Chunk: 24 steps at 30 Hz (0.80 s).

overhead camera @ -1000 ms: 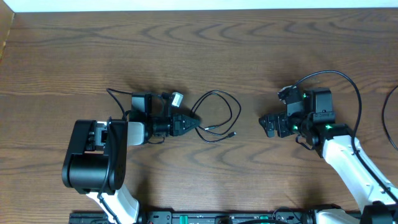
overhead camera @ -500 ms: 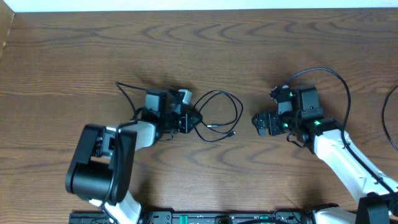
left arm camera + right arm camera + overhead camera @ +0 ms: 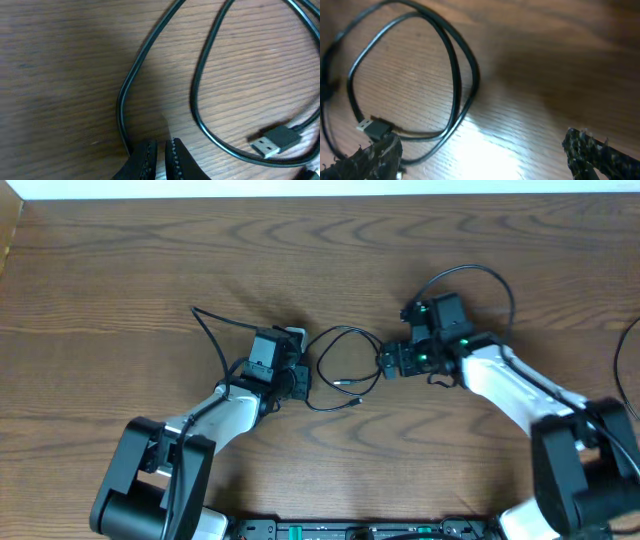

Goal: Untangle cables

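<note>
A thin black flexible cable with a USB plug lies looped on the brown wooden worktop, mid-scene between the arms. The left pincer is closed, one strand just beside it. The right pincer is open wide at the loop's right side.

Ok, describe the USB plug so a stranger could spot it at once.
Near the middle of the wooden table lies a thin black cable in loose loops. The plug lies free at the loops' edge nearest the robot's base. Unlike the round cord around it, it is flat and squared, black with a bare metal tip.
</note>
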Tool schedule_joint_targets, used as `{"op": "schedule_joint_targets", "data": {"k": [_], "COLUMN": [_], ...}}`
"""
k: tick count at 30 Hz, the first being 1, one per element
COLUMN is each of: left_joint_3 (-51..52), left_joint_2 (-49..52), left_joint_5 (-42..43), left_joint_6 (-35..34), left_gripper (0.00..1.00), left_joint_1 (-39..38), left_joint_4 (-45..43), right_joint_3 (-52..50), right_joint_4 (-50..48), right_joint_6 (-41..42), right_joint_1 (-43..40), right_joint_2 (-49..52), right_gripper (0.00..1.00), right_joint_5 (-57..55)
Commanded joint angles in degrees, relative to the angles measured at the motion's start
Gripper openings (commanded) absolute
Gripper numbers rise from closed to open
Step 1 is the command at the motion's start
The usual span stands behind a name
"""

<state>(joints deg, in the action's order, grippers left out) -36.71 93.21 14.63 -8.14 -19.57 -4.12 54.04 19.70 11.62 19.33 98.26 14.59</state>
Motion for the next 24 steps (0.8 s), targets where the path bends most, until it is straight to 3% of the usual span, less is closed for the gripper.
{"op": "schedule_joint_targets", "data": {"k": [1,17,24], "left_joint_3": [0.7,0.7,0.7], "left_joint_2": [-1.1,-1.1,-1.1], "left_joint_5": [-3.8,-1.6,-0.2], "left_joint_6": [0.1,0.1,0.1], "left_gripper": [0.13,0.15,0.15], "left_joint_1": [0.2,-0.4,-3.5], "left_joint_4": [0.7,0.3,0.0], "right_joint_3": [3.6,4.5,4.5], "right_joint_4": [-0.5,-1.6,-3.3], "right_joint_6": [2.3,-1.3,1.3], "right_joint_1": [1.3,4.0,4.8], "right_joint_2": [2.9,6.4,7.5], "right_gripper": [0.99,0.99,0.9], "right_joint_5": [-0.5,-0.8,-0.9]}}
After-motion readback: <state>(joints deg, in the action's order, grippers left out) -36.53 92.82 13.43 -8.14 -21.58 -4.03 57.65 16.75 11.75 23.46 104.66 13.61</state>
